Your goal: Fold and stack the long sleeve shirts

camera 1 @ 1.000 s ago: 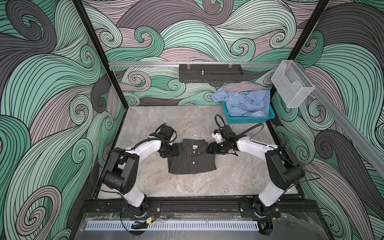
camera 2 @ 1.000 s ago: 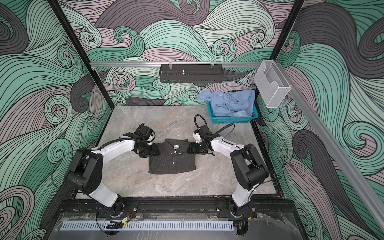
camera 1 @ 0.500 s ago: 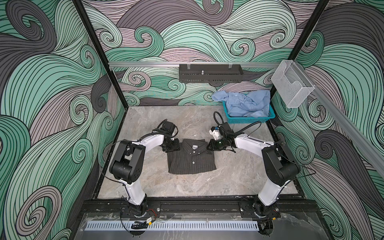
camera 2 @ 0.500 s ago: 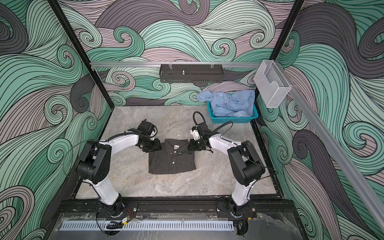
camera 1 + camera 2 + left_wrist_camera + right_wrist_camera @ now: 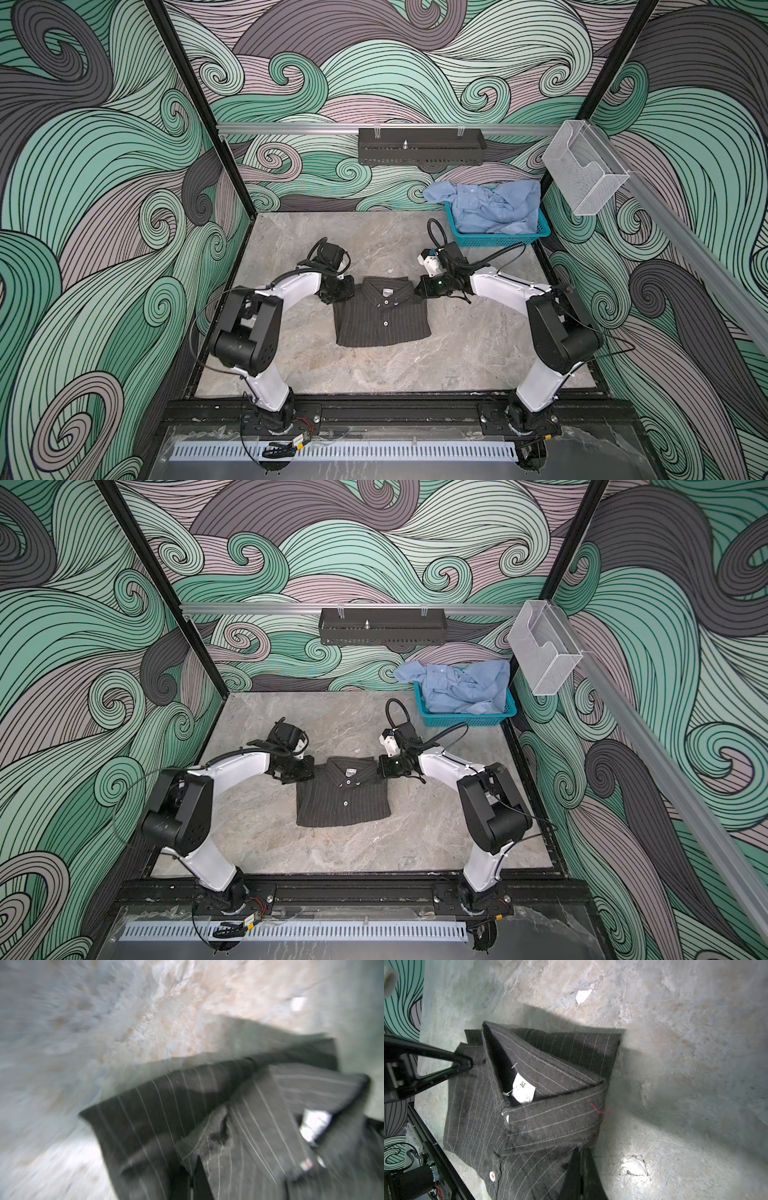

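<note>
Grey marble tabletop (image 5: 415, 365), folded charcoal pinstriped shirt (image 5: 382, 320) mid-table; teal mesh basket (image 5: 498, 240) far-right

We see the charcoal pinstriped shirt (image 5: 382, 320) as a matt, slightly fuzzy woven cloth, its button (image 5: 492, 1175) glossy white and its size label (image 5: 523, 1089) a smooth white tag. The light blue shirt (image 5: 490, 208) is a thinner, creased cloth. We read the teal mesh basket (image 5: 494, 240) as plastic, the tabletop (image 5: 457, 357) as marble-patterned with a dull, mottled finish, the wall holder (image 5: 582, 174) as silvery-white metal mesh, the perforated tray (image 5: 419, 149) as matt black metal, and the rail (image 5: 291, 129) as pale brushed metal.
</note>
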Available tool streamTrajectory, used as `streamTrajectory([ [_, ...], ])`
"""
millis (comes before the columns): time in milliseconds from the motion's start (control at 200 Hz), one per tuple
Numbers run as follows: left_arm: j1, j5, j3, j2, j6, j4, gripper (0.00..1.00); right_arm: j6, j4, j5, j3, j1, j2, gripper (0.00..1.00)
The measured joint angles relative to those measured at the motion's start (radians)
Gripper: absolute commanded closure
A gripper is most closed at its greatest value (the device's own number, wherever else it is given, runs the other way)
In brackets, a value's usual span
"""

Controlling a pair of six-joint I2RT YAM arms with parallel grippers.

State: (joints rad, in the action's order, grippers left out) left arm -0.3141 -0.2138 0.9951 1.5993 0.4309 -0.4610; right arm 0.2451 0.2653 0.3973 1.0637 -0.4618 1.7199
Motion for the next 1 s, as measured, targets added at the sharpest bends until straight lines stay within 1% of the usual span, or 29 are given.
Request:
streamTrajectory([
  [125,0.001,0.039,-0.117,-0.232,0.026,0.049,1.0,-0.041,-0.083,-0.014,-0.052,-0.009,-0.074,1.0],
  [210,0.007,0.076,-0.183,-0.32,0.048,0.1,1.0,-0.074,-0.152,-0.025,-0.064,-0.024,-0.082,1.0],
  [320,0.022,0.119,-0.244,-0.323,0.08,0.141,1.0,-0.116,-0.226,-0.047,-0.063,-0.053,-0.061,1.0],
  [465,0.041,0.16,-0.27,-0.23,0.121,0.169,1.0,-0.16,-0.291,-0.087,-0.014,-0.08,0.045,1.0],
  [490,0.044,0.163,-0.27,-0.213,0.126,0.174,1.0,-0.164,-0.296,-0.097,-0.006,-0.081,0.066,0.96],
  [525,0.049,0.169,-0.27,-0.19,0.132,0.182,1.0,-0.167,-0.304,-0.109,0.002,-0.082,0.094,0.86],
  [555,0.052,0.174,-0.27,-0.169,0.138,0.192,1.0,-0.168,-0.308,-0.118,0.007,-0.081,0.114,0.81],
  [595,0.057,0.182,-0.27,-0.145,0.143,0.199,0.9,-0.171,-0.308,-0.133,0.013,-0.081,0.138,0.74],
  [625,0.061,0.188,-0.27,-0.132,0.146,0.2,0.79,-0.171,-0.303,-0.145,0.018,-0.081,0.152,0.63],
  [640,0.063,0.191,-0.27,-0.128,0.143,0.199,0.74,-0.164,-0.3,-0.149,0.019,-0.081,0.159,0.55],
  [660,0.065,0.196,-0.27,-0.124,0.154,0.199,0.68,-0.171,-0.296,-0.157,0.022,-0.081,0.164,0.5],
  [705,0.07,0.207,-0.267,-0.124,0.156,0.189,0.57,-0.164,-0.284,-0.174,0.024,-0.08,0.169,0.47],
  [756,0.072,0.217,-0.258,-0.134,0.155,0.169,0.5,-0.162,-0.269,-0.191,0.024,-0.078,0.164,0.43],
  [866,0.072,0.237,-0.227,-0.219,0.156,0.1,0.47,-0.145,-0.201,-0.229,0.026,-0.077,0.113,0.37],
  [946,0.061,0.244,-0.19,-0.324,0.159,0.038,0.47,-0.111,-0.129,-0.254,0.028,-0.077,0.027,0.35],
  [996,0.031,0.264,-0.156,-0.377,0.17,-0.001,0.47,-0.093,-0.094,-0.267,0.029,-0.078,-0.035,0.34],
])
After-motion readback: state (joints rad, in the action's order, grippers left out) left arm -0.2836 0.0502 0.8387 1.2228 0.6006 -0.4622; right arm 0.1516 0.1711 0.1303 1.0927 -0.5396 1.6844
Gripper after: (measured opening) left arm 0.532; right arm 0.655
